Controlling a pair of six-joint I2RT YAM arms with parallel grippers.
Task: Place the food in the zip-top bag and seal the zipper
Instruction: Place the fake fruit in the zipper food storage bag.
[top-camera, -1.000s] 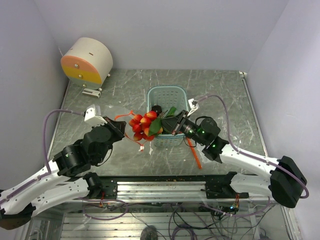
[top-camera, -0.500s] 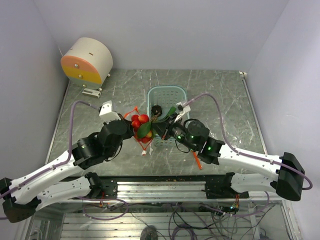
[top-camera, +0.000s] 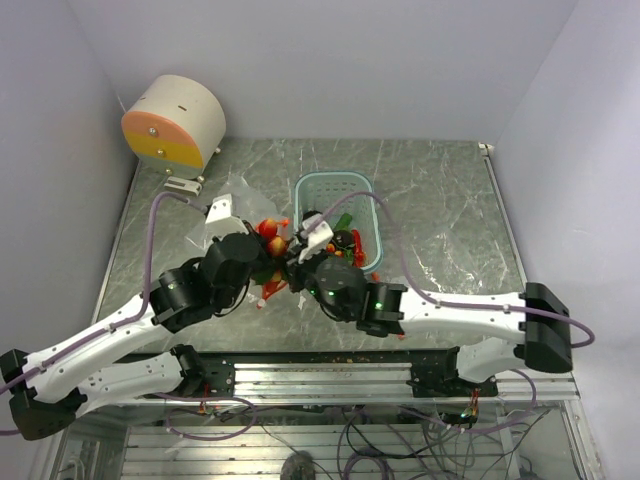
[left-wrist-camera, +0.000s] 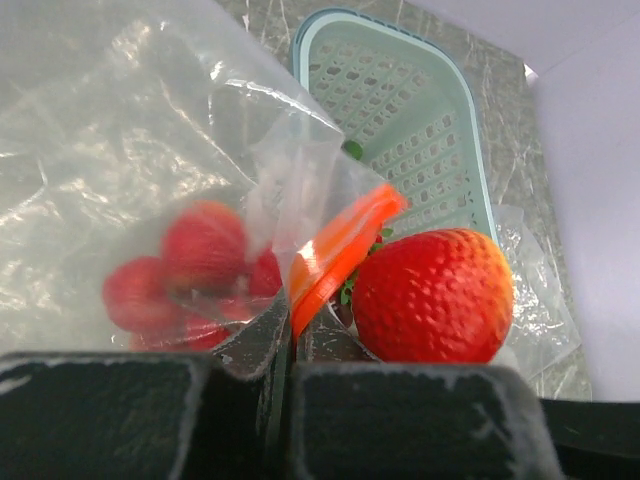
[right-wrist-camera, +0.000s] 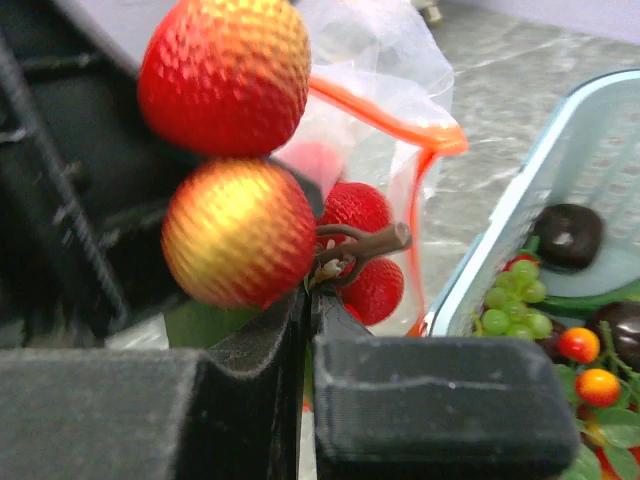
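The clear zip-top bag (left-wrist-camera: 130, 130) hangs open with a few red fruits (left-wrist-camera: 200, 245) inside. My left gripper (left-wrist-camera: 292, 335) is shut on its orange-red zipper strip (left-wrist-camera: 340, 250), left of the basket in the top view (top-camera: 264, 270). My right gripper (right-wrist-camera: 310, 300) is shut on the brown stem (right-wrist-camera: 365, 243) of a cluster of red and yellow-red fruits (right-wrist-camera: 238, 232). It holds them at the bag's mouth, next to the zipper (right-wrist-camera: 385, 110). In the top view the right gripper (top-camera: 296, 258) meets the left one just below the cluster (top-camera: 270, 232). One cluster fruit (left-wrist-camera: 432, 295) sits right of the strip.
The light-blue mesh basket (top-camera: 340, 180) stands right of the bag and holds green grapes (right-wrist-camera: 510, 305), a dark fruit (right-wrist-camera: 567, 235), small tomatoes (right-wrist-camera: 580, 345) and leaves. A round cream, orange and yellow drum (top-camera: 175, 120) stands at the back left corner.
The right gripper has moved left, away from the basket's front. The right gripper carried the fruit cluster to the bag's mouth, and the left arm moved slightly to the right.
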